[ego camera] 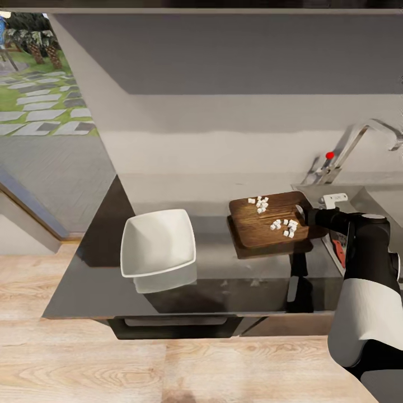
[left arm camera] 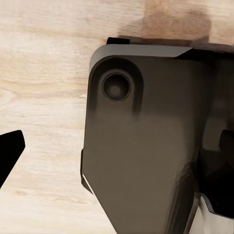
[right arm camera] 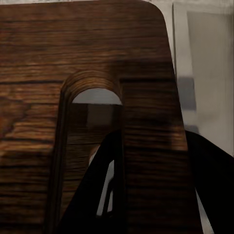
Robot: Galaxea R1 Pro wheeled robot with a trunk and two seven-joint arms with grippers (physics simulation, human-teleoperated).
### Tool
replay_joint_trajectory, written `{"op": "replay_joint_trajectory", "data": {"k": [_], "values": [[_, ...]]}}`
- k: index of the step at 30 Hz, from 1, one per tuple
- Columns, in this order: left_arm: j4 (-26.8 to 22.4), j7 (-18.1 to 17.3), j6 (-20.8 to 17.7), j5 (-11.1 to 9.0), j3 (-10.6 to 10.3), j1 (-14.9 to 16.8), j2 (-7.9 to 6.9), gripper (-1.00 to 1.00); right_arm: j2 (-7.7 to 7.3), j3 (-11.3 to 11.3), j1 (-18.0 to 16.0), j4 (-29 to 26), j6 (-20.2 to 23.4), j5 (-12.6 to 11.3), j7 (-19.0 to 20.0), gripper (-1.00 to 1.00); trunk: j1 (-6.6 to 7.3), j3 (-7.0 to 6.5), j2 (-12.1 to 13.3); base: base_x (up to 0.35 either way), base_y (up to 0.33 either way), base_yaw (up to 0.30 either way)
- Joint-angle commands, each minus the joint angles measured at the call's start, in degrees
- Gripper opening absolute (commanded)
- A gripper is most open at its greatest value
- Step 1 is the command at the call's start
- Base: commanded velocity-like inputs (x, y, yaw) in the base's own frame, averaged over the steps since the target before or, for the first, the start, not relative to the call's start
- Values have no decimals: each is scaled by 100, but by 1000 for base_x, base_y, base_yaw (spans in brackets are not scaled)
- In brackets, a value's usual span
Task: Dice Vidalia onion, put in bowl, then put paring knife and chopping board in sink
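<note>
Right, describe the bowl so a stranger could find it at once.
Start at the long dark grey countertop under the plain wall. Toward its left half sits the bowl, apart from the chopping board with white dice nearer the sink. It is the only white, square, flared dish there, and empty.

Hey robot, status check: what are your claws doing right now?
Right claw gripping chopping board edge, board raised, tilted. Onion dice still on it. Bowl empty, beside it. Left claw's state unclear.

Dark brown grained chopping board [ego camera: 268, 224], white onion dice [ego camera: 285, 226], white bowl [ego camera: 158, 242].
</note>
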State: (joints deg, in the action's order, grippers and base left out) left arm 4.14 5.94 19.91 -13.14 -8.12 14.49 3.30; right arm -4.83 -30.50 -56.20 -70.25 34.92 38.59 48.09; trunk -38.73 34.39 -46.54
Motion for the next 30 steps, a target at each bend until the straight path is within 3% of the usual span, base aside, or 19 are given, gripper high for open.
{"op": "replay_joint_trajectory", "data": {"k": [1, 30], "values": [[25, 10, 39, -40, -49, 10, 4, 100, 0, -8, -5, -6, 15, 45, 47, -100, -1, -4, -4, 0, 0, 0], [25, 11, 39, -40, -49, 10, 3, 100, 9, -3, -5, -6, 20, 43, 26, -100, -1, -266, -4, 0, 0, 0]]}}
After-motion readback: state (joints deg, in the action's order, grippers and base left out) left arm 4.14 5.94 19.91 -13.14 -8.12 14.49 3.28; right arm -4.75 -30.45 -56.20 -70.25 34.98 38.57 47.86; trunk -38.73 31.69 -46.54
